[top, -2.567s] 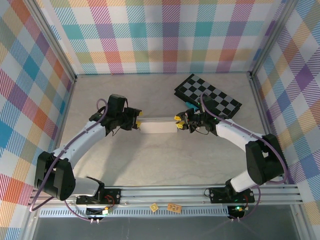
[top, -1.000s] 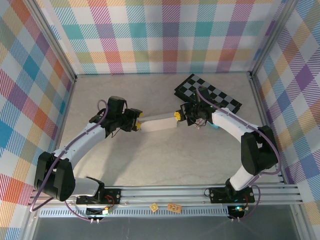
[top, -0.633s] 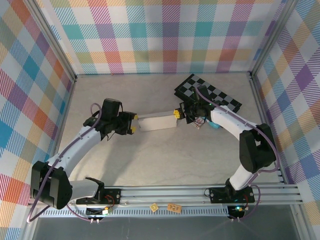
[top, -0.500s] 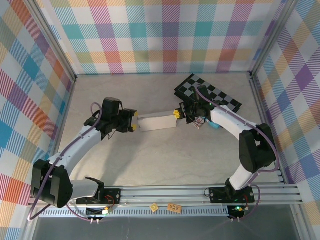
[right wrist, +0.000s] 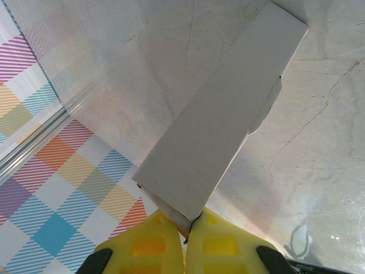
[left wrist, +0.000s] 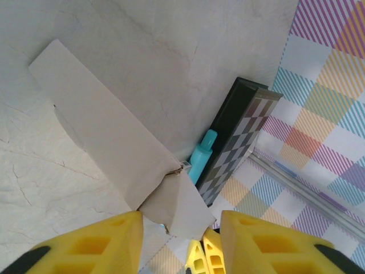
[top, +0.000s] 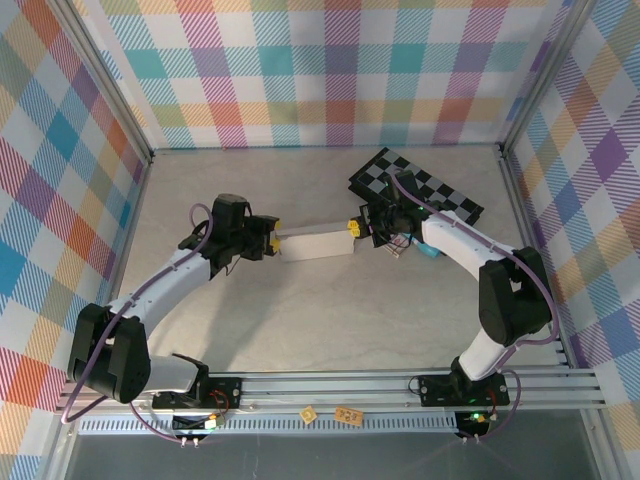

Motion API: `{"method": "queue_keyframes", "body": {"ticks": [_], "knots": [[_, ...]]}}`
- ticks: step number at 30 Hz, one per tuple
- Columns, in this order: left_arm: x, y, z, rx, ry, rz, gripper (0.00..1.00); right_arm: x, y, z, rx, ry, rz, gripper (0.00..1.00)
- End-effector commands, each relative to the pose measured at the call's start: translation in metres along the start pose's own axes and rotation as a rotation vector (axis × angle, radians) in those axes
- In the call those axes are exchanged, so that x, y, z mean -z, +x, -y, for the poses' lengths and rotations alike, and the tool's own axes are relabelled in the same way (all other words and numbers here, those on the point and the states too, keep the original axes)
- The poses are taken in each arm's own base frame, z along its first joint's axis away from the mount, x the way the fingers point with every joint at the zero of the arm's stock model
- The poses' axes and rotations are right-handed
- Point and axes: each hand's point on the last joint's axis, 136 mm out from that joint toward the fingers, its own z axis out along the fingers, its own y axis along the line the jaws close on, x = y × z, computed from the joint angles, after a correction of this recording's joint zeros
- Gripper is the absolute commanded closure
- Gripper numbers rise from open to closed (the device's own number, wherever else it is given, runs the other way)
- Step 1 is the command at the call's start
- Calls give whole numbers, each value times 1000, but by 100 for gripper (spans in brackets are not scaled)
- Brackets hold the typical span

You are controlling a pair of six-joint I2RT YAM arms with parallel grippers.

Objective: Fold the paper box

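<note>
The paper box [top: 315, 243] is a long white folded strip lying across the middle of the table. My right gripper [top: 352, 228] is shut on its right end. In the right wrist view the yellow fingers [right wrist: 151, 245] pinch the box's near corner [right wrist: 191, 217], and the box [right wrist: 228, 114] runs away up and to the right. My left gripper [top: 272, 240] sits at the box's left end. In the left wrist view its jaws [left wrist: 181, 242] stand apart. A loose end flap [left wrist: 182, 208] shows between them, unclamped. The right gripper's fingertips [left wrist: 205, 254] show beyond the flap.
A black-and-grey checkered board [top: 415, 193] lies at the back right, just behind my right gripper. A turquoise object [top: 430, 250] and a small printed packet [top: 397, 247] lie beside that arm. Plaid walls close three sides, and a metal rail [top: 330, 385] runs along the front.
My left gripper drew back to the left, away from the box, and has come back up to its left end. The right gripper has turned and shut on the box, and the box has tilted a little.
</note>
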Motion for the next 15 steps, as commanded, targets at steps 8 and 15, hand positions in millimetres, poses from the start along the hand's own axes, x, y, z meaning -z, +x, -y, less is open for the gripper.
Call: {"method": "queue_keyframes", "body": {"ticks": [8,15], "knots": [[-12,-1,-28,5,-65,-15,70,-12,-21,39,-103,142,73,94],[-12,-3,-46,-16,-143,-11,83,-12,-21,40,-107,148,77,94]]}}
